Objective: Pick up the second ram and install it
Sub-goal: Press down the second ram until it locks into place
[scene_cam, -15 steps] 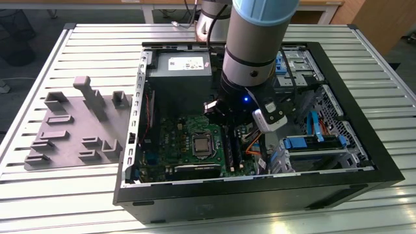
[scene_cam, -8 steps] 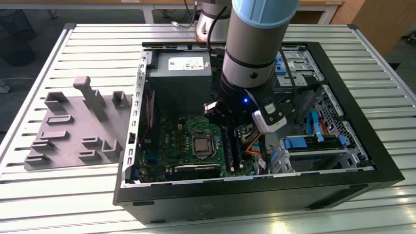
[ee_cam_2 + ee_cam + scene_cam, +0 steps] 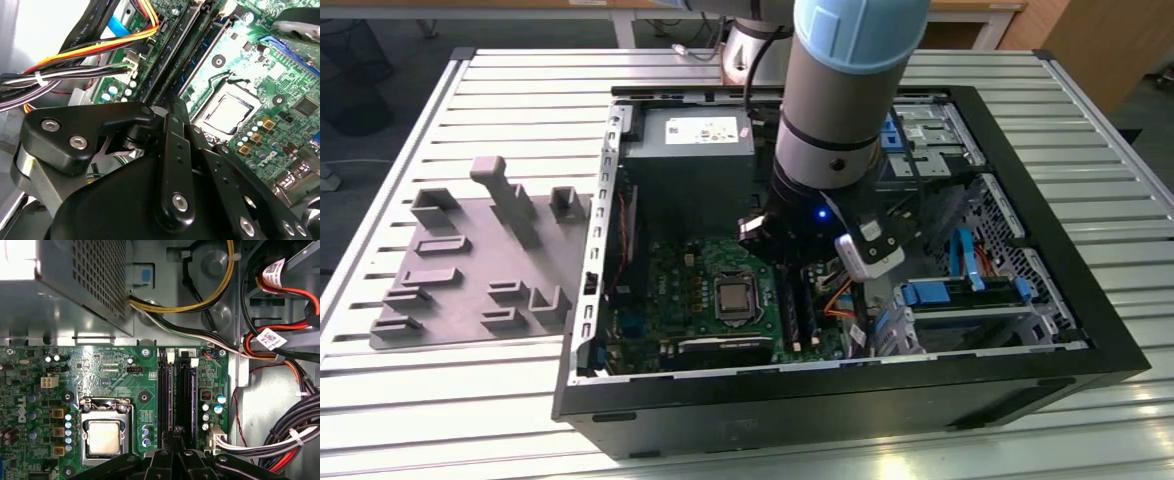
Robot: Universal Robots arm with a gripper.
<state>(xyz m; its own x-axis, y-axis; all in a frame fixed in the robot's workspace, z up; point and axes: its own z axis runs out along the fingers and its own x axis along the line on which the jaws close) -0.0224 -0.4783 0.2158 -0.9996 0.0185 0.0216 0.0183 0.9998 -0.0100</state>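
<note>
My gripper [image 3: 790, 285] reaches down inside the open computer case [image 3: 1067, 300], over the black memory slots [image 3: 186, 395] to the right of the processor socket [image 3: 104, 435]. In both wrist views its fingers are shut together, with the tips [image 3: 170, 102] right at the near end of the slots [image 3: 165, 65]. A long thin blue-green stick with dark chips, the ram [image 3: 212, 40], stands seated along the slot row, seen edge-on as the ram [image 3: 166, 395] in the first wrist view. I cannot tell whether the fingertips [image 3: 176, 432] touch its top edge. Nothing hangs between the fingers.
Cable bundles [image 3: 280, 440] run close beside the slots. The power supply [image 3: 687, 150] fills the case's back, and blue drive brackets [image 3: 947, 292] sit on the exterior view's right. A grey holder fixture [image 3: 467, 260] lies on the slatted table, left of the case.
</note>
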